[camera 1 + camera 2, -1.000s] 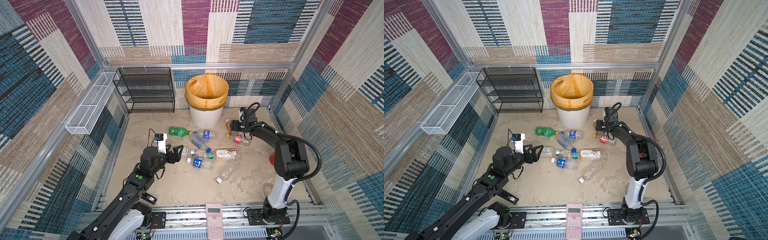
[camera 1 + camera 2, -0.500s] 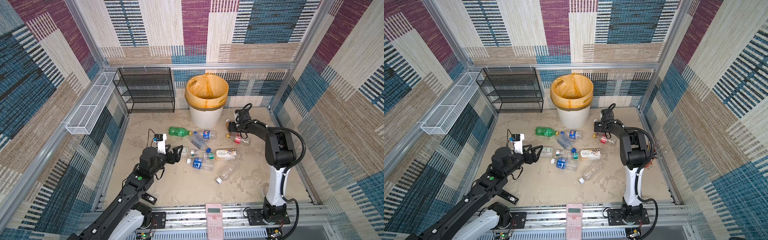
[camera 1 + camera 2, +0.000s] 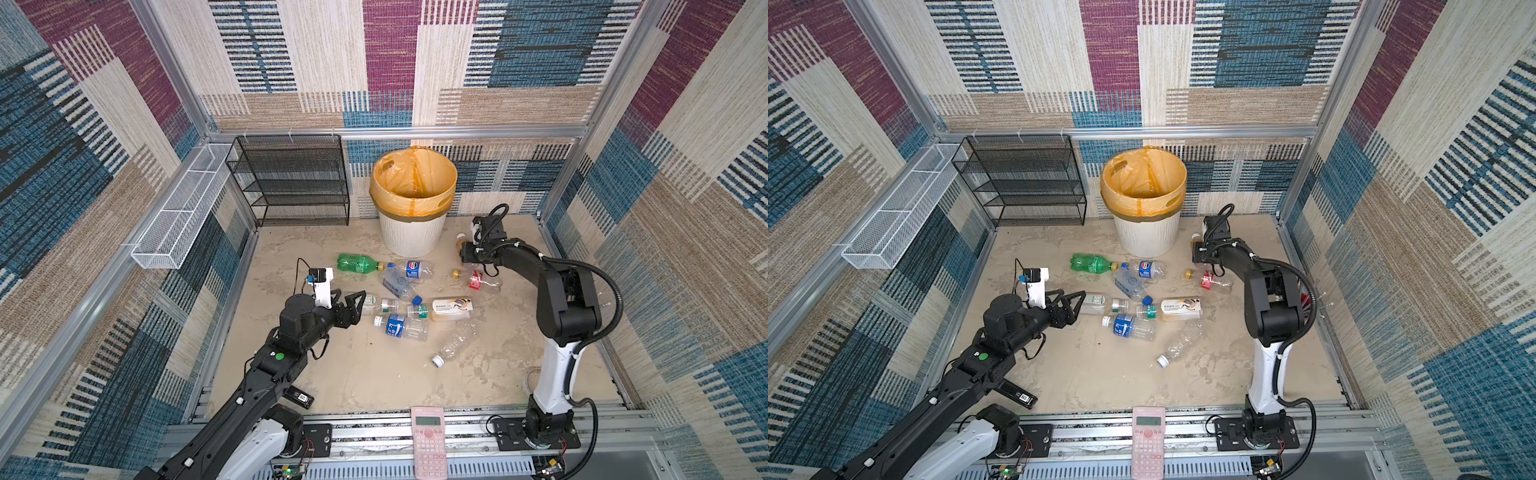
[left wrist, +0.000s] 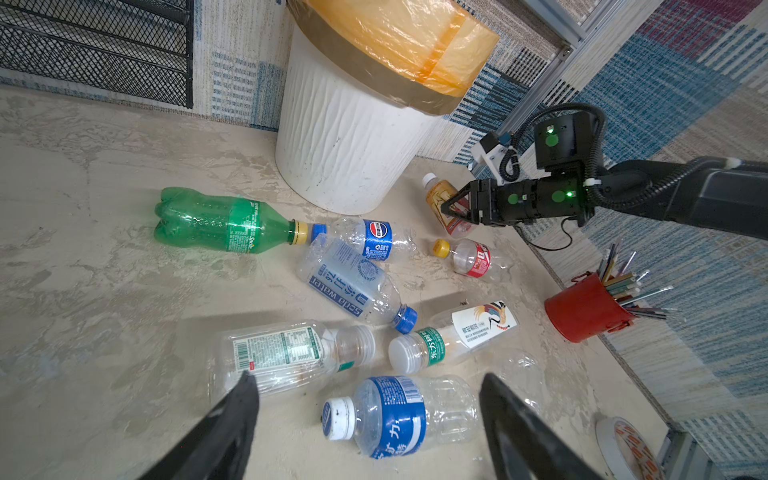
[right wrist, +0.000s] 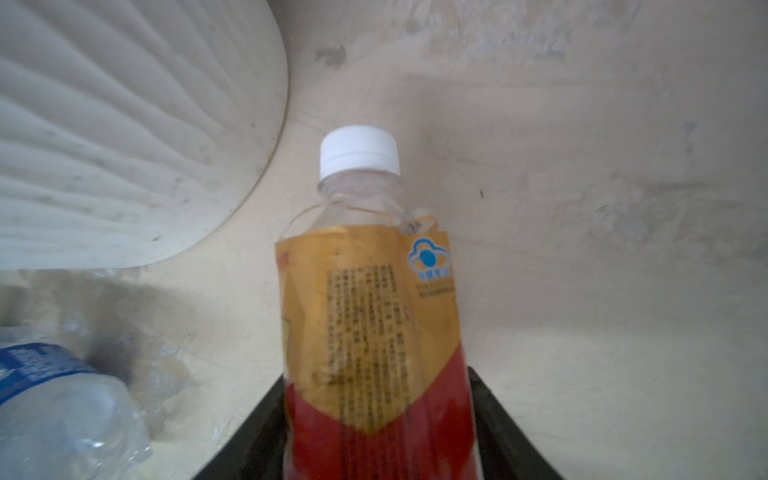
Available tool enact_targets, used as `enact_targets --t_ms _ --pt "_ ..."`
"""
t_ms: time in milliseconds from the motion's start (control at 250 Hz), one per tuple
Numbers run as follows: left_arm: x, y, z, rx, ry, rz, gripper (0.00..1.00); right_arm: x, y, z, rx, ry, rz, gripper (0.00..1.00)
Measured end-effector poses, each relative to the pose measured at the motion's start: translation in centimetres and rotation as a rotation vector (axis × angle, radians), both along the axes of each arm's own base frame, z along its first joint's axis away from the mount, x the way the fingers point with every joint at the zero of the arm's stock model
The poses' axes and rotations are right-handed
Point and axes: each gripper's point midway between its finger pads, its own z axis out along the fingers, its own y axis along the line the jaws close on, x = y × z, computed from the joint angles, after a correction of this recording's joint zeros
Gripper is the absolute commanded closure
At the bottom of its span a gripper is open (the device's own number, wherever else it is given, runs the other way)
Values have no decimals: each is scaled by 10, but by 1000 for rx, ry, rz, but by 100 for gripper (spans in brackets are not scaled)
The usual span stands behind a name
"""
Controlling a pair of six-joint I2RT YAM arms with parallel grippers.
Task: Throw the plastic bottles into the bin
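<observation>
Watching the right arm from the corner here. The right gripper [image 4: 452, 208] has both black fingers squeezed onto the sides of the clear plastic bottle with the yellow-and-red label and white cap [image 5: 374, 311], low on its body. The bottle's tilted, just beside the round white ribbed bin with the orange-yellow bag liner [image 3: 409, 239].

Reply: so that's the pick-up step? What's the other arm doing?

Me: Pick-up, I'd say, though I can't tell if the bottle's off the beige floor [image 3: 374, 374] yet. The left gripper [image 3: 351, 305] hangs with its jaws spread wide, holding nothing, over the clear bottle with the blue label and white cap [image 4: 395, 415] in the middle pile.

Reply: then my guess for next is a straight lift high enough to clear the bag rim, a short swing over the mouth, and let go. That thin plastic looks squashy, so it could slip.
</observation>
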Motion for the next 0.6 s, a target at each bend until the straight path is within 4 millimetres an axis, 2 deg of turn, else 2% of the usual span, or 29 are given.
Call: enact_targets --t_ms 160,284,428,600 --pt "-1 0 -1 0 1 1 16 -24 5 51 72 -133 11 46" --pt "-1 1 -1 0 1 2 17 -59 12 86 154 -280 50 49" --pt "-1 1 -5 -3 12 4 17 -111 19 97 243 -443 113 55" --pt "0 0 -8 -9 23 6 18 -174 23 92 308 -659 193 54"
